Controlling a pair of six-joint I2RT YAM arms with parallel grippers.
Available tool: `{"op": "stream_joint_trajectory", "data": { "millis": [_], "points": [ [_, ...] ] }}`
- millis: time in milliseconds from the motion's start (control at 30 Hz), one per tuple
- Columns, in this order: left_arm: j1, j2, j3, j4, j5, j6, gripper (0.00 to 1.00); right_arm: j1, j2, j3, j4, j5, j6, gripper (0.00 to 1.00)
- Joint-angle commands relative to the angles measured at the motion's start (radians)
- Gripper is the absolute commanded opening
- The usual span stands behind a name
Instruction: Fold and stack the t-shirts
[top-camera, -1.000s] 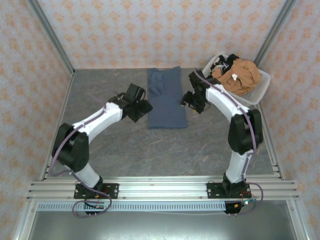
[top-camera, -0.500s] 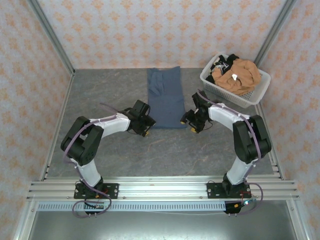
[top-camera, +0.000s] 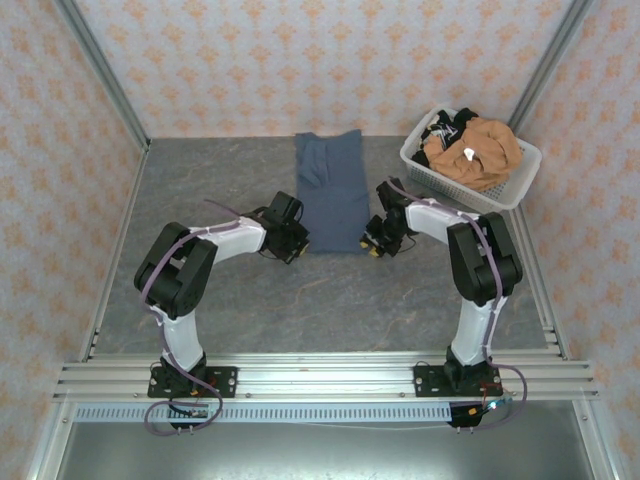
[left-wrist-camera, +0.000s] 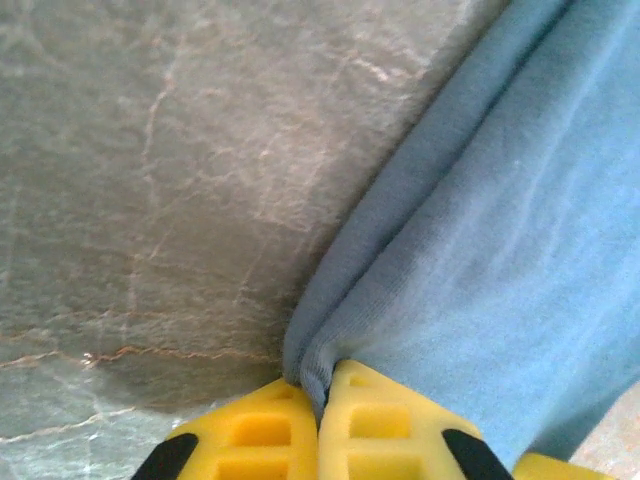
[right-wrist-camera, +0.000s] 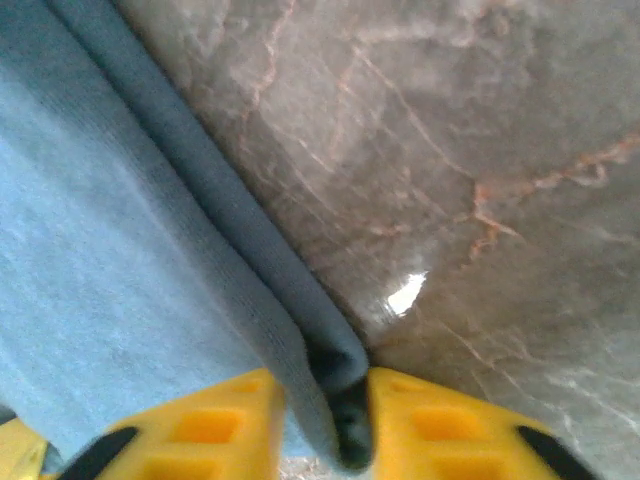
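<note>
Left hand and right hand each clamp a near corner of the shirt, so lift both level for a square fold

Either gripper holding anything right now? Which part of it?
Both hold the slate-blue t-shirt. The left gripper pinches its near-left corner and the right gripper its near-right corner, each clamped on the folded edge.
</note>
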Motion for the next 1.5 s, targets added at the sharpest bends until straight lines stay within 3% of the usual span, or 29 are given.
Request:
{"op": "stream_joint_trajectory", "data": {
  "millis": [0,133,533,700,933,1133,1467],
  "points": [
    [0.013,-0.009,0.03,-0.044,-0.037,0.036,0.0,0.008,0.024,0.046,0.029,0.023,0.033,0.12],
    [0.021,-0.044,0.035,-0.08,-0.052,0.069,0.0,0.01,-0.02,0.055,0.004,0.066,0.038,0.0],
    [-0.023,-0.236,-0.034,-0.275,-0.012,0.225,0.0,0.101,-0.274,-0.114,-0.125,0.096,0.025,0.0],
    [-0.129,-0.392,-0.116,-0.393,-0.001,0.277,0.0,0.209,-0.454,-0.22,-0.234,0.113,0.045,0.0],
    [-0.305,-0.679,-0.201,-0.548,-0.04,0.23,0.0,0.342,-0.718,-0.314,-0.404,0.072,0.12,0.0],
    [-0.361,-0.884,-0.151,-0.608,-0.076,0.167,0.0,0.353,-0.881,-0.204,-0.557,0.053,0.181,0.0],
    [-0.355,-0.856,0.04,-0.663,-0.206,0.135,0.0,0.346,-0.731,0.091,-0.627,0.076,0.202,0.0]
  ]
}}
